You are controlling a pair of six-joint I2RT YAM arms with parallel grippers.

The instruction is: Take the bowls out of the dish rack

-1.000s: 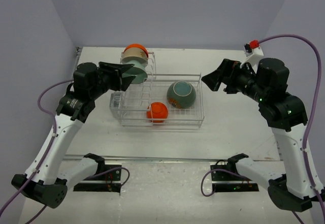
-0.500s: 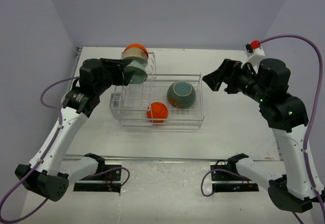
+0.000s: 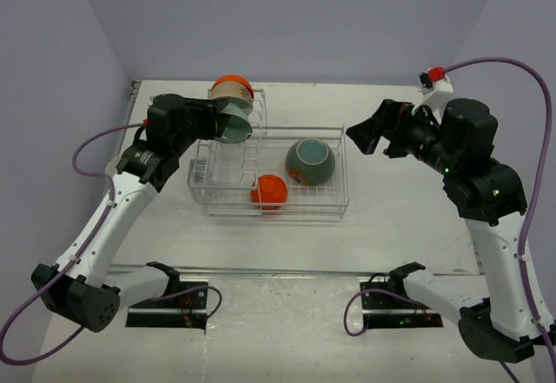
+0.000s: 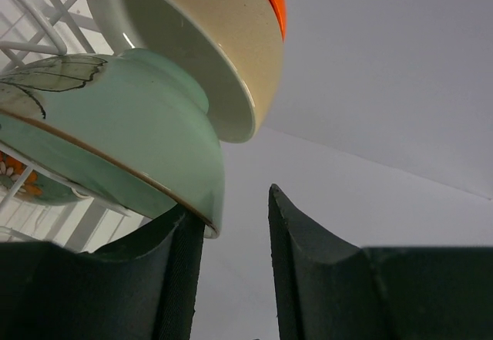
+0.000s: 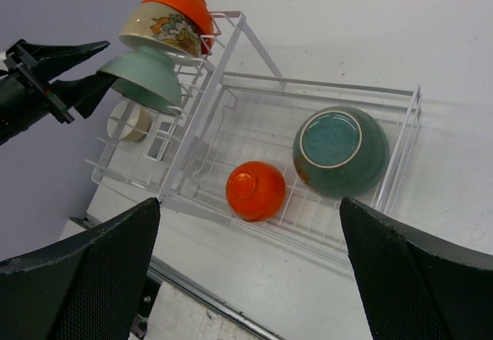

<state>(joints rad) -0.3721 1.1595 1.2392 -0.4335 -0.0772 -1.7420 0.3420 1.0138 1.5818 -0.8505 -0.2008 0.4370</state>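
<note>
The left jaws are closing, with the rim of the green bowl (image 4: 115, 132) just between them, propped in the upright slots of the rack (image 5: 316, 83). The right jaws are spread wide, well apart from the teal bowl (image 5: 340, 150) and the orange bowl (image 5: 255, 190) below them.

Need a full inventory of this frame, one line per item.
dish rack: 1, white wire, mid-table
teal bowl: 1, dark teal, basket right
orange bowls: 2, orange, one in basket, one in far slot
cream bowls: 2, cream, floral one in slots, small one at rack's left end
pale green bowl: 1, pale green, slots
table: 1, white, underneath
left pincer: 1, black, closing at pale green bowl
right pincer: 1, black, open, by rack's right end
</note>
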